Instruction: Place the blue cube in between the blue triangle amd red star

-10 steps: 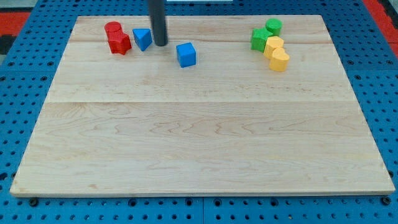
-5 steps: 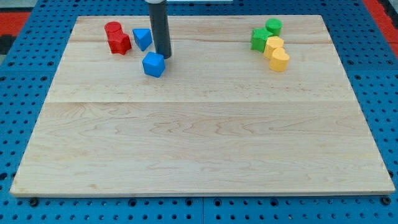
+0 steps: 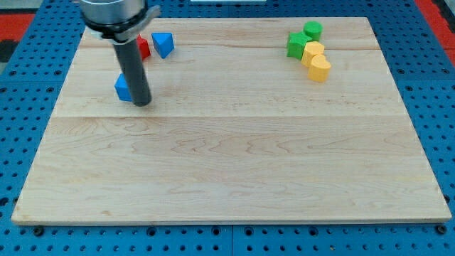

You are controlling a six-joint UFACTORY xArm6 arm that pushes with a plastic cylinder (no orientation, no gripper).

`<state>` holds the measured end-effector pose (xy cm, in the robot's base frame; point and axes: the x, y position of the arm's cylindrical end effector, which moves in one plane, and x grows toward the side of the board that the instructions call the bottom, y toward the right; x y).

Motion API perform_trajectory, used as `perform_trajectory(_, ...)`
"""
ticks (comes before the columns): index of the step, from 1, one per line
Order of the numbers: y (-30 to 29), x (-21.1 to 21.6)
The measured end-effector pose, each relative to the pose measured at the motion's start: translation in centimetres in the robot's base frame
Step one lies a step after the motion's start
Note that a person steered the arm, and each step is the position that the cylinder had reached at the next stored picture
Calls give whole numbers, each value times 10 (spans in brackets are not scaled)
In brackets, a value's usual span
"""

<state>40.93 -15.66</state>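
The blue cube (image 3: 123, 88) sits on the board's left side, mostly hidden behind my rod. My tip (image 3: 142, 104) touches the board just right of and below the cube, against its side. The blue triangle (image 3: 163, 44) lies near the view's top left. The red star (image 3: 143, 48) shows only as a sliver just left of the triangle, hidden by the arm. The cube lies well below both of them.
A green block (image 3: 313, 30), a second green block (image 3: 297, 45) and two yellow blocks (image 3: 313, 51) (image 3: 320, 68) cluster at the view's top right. The wooden board (image 3: 234, 178) sits on a blue pegboard.
The blue cube has slid left and down, from right of the triangle to well below the red star. My tip moved left and down with it.
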Motion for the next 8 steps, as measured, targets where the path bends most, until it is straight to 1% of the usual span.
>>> perform_trajectory(1,-9,-42)
perform_trajectory(2,-10,-62)
perform_trajectory(3,-10,-11)
perform_trajectory(4,-44,-5)
perform_trajectory(5,-119,-10)
perform_trajectory(6,-147,-25)
perform_trajectory(8,-132,-32)
